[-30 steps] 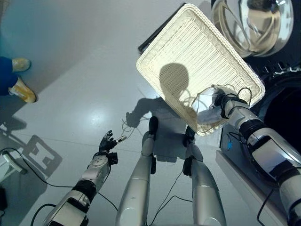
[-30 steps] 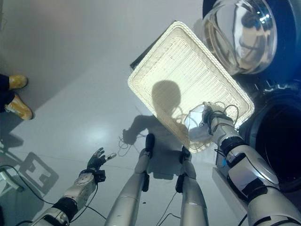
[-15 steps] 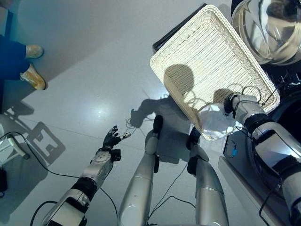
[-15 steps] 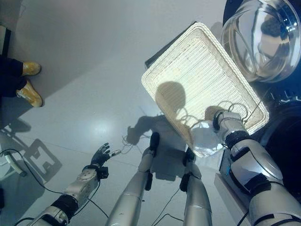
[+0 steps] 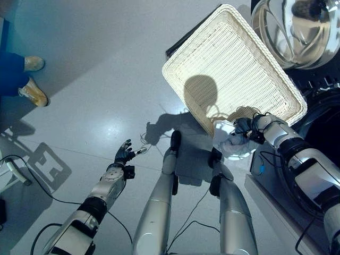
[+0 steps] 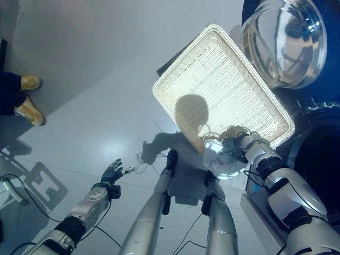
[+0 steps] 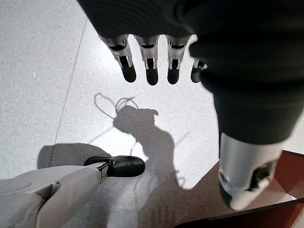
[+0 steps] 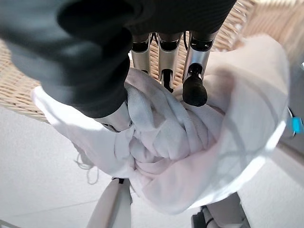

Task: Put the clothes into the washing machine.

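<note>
Right hand [image 5: 245, 129], fingers curled into the white garment [image 5: 229, 143], has drawn it off the wicker basket [image 5: 234, 64] rim at centre right, next toward the washing machine [image 5: 324, 127]; left hand [image 5: 123, 155] hangs slack-fingered, lower left.

At your far left a person's yellow shoes [image 5: 31, 79] stand on the grey floor [image 5: 95, 69]; a dark flat board [image 6: 169, 62] lies under the basket's far-left edge.
</note>
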{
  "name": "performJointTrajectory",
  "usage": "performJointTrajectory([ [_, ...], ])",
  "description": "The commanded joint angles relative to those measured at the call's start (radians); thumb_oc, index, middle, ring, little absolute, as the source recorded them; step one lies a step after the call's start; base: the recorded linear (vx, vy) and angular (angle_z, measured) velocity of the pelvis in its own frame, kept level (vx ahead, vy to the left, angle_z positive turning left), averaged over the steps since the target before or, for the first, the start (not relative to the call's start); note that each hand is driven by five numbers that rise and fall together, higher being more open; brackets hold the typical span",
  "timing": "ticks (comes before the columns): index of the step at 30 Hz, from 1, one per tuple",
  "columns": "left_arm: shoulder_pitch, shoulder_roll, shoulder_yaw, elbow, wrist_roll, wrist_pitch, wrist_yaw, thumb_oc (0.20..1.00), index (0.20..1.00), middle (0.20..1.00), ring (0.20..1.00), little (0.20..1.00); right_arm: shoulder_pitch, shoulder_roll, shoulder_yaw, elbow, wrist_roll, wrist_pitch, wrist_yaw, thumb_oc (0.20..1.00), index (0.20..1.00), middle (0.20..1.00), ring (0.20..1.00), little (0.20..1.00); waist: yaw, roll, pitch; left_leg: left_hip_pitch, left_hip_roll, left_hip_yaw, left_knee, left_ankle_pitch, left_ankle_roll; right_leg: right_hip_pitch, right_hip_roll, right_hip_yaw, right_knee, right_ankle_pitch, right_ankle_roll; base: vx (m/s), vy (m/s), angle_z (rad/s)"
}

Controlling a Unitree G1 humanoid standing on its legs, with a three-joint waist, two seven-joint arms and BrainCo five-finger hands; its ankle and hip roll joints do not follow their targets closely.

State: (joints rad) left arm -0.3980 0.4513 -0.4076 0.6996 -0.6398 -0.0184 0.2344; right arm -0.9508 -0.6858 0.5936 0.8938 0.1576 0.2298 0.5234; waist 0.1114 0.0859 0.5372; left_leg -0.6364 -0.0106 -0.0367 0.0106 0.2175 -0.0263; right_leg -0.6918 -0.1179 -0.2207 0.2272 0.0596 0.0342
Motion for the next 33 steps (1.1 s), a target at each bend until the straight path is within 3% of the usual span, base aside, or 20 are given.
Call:
performJointTrajectory([
  [1,0.053,-0.014,0.036,0.029,0.058,-0.033,0.004,1.000,1.000,1.000,1.000,1.000,0.033,0.002,-0.016,-0.029,0.247,-0.006,-0.031,0.200,0.200,0.200,0.200,0.200,-0.019,0.019,-0.017,-0.026,-0.056,0.092,0.063,-0.089,-0.002,-0.021,0.050,-0.012,-0.028,0.011,0.043,-0.01,0.012,-0.19],
  [4,0.065,-0.032,0.046,0.057,0.059,-0.064,-0.002,1.000,1.000,1.000,1.000,1.000,0.072,0.015,-0.136,-0.040,0.494,-0.079,-0.166,0.200,0.200,0.200,0.200,0.200,-0.036,0.029,-0.017,-0.024,-0.054,0.110,0.075,-0.102,-0.003,-0.028,0.050,-0.003,-0.013,0.003,0.044,-0.04,0.032,-0.17],
  [6,0.074,-0.039,0.048,0.064,0.059,-0.076,0.002,1.000,1.000,1.000,1.000,1.000,0.097,0.020,-0.184,-0.050,0.566,-0.110,-0.203,0.200,0.200,0.200,0.200,0.200,-0.045,0.030,-0.017,-0.020,-0.055,0.115,0.078,-0.107,-0.004,-0.026,0.050,0.002,-0.013,0.002,0.044,-0.04,0.040,-0.16],
  [7,0.084,-0.049,0.050,0.073,0.056,-0.092,0.007,1.000,1.000,1.000,1.000,1.000,0.134,0.030,-0.251,-0.063,0.677,-0.160,-0.245,0.200,0.200,0.200,0.200,0.200,-0.058,0.033,-0.017,-0.014,-0.056,0.123,0.083,-0.115,-0.004,-0.025,0.051,0.008,-0.011,0.000,0.045,-0.05,0.053,-0.18],
  [9,0.089,-0.053,0.052,0.074,0.056,-0.097,0.010,1.000,1.000,1.000,1.000,1.000,0.149,0.035,-0.275,-0.071,0.705,-0.174,-0.254,0.200,0.200,0.200,0.200,0.200,-0.063,0.033,-0.017,-0.012,-0.056,0.126,0.085,-0.119,-0.004,-0.024,0.051,0.012,-0.011,0.000,0.045,-0.03,0.042,-0.19],
  [11,0.104,-0.069,0.060,0.082,0.050,-0.115,0.022,1.000,1.000,1.000,1.000,1.000,0.205,0.057,-0.373,-0.102,0.889,-0.251,-0.294,0.200,0.200,0.200,0.200,0.200,-0.087,0.036,-0.017,-0.001,-0.057,0.142,0.097,-0.135,-0.003,-0.020,0.050,0.027,-0.016,0.002,0.048,-0.05,0.071,-0.22],
  [15,0.116,-0.088,0.075,0.107,0.041,-0.140,0.030,1.000,1.000,1.000,1.000,1.000,0.291,0.115,-0.493,-0.151,1.125,-0.337,-0.294,0.200,0.200,0.200,0.200,0.200,-0.126,0.038,-0.017,0.019,-0.060,0.165,0.106,-0.154,-0.001,-0.007,0.055,0.057,-0.032,0.008,0.051,-0.04,0.062,-0.33],
  [19,0.120,-0.103,0.078,0.116,0.037,-0.155,0.042,1.000,1.000,1.000,1.000,1.000,0.348,0.159,-0.549,-0.186,1.266,-0.392,-0.267,0.200,0.200,0.200,0.200,0.200,-0.151,0.043,-0.017,0.036,-0.060,0.182,0.102,-0.160,0.000,0.001,0.059,0.081,-0.044,0.013,0.053,-0.03,0.053,-0.28],
  [20,0.126,-0.112,0.081,0.124,0.040,-0.169,0.042,1.000,1.000,1.000,1.000,1.000,0.386,0.188,-0.588,-0.207,1.344,-0.444,-0.249,0.200,0.200,0.200,0.200,0.200,-0.167,0.050,-0.017,0.050,-0.062,0.192,0.095,-0.162,0.000,0.010,0.063,0.099,-0.051,0.013,0.053,-0.03,0.063,-0.40],
  [22,0.129,-0.115,0.081,0.126,0.039,-0.174,0.042,1.000,1.000,1.000,1.000,1.000,0.397,0.197,-0.603,-0.217,1.368,-0.471,-0.248,0.200,0.200,0.200,0.200,0.200,-0.171,0.054,-0.017,0.056,-0.061,0.196,0.090,-0.161,0.000,0.012,0.063,0.105,-0.055,0.014,0.054,-0.02,0.049,-0.33],
  [23,0.131,-0.126,0.082,0.136,0.037,-0.184,0.046,1.000,1.000,1.000,1.000,1.000,0.420,0.233,-0.646,-0.238,1.461,-0.517,-0.219,0.200,0.200,0.200,0.200,0.200,-0.188,0.067,-0.017,0.069,-0.058,0.210,0.079,-0.161,-0.002,0.017,0.064,0.122,-0.061,0.014,0.056,-0.01,0.046,-0.27],
  [25,0.132,-0.129,0.082,0.139,0.036,-0.186,0.044,1.000,1.000,1.000,1.000,1.000,0.429,0.245,-0.665,-0.244,1.516,-0.543,-0.204,0.200,0.200,0.200,0.200,0.200,-0.193,0.073,-0.017,0.078,-0.058,0.215,0.070,-0.159,-0.003,0.024,0.064,0.128,-0.068,0.015,0.057,-0.01,0.039,-0.25],
  [30,0.125,-0.140,0.073,0.165,0.021,-0.188,0.040,1.000,1.000,1.000,1.000,1.000,0.423,0.269,-0.743,-0.273,1.708,-0.678,-0.176,0.200,0.200,0.200,0.200,0.200,-0.214,0.099,-0.017,0.108,-0.056,0.232,0.049,-0.157,-0.006,0.043,0.062,0.150,-0.087,0.014,0.057,0.01,0.011,-0.24],
  [33,0.109,-0.140,0.066,0.195,0.012,-0.175,0.028,1.000,1.000,1.000,1.000,1.000,0.373,0.257,-0.805,-0.293,1.815,-0.792,-0.190,0.200,0.200,0.200,0.200,0.200,-0.220,0.113,-0.017,0.121,-0.051,0.240,0.041,-0.155,-0.012,0.053,0.062,0.155,-0.088,0.006,0.055,0.03,-0.046,-0.09],
])
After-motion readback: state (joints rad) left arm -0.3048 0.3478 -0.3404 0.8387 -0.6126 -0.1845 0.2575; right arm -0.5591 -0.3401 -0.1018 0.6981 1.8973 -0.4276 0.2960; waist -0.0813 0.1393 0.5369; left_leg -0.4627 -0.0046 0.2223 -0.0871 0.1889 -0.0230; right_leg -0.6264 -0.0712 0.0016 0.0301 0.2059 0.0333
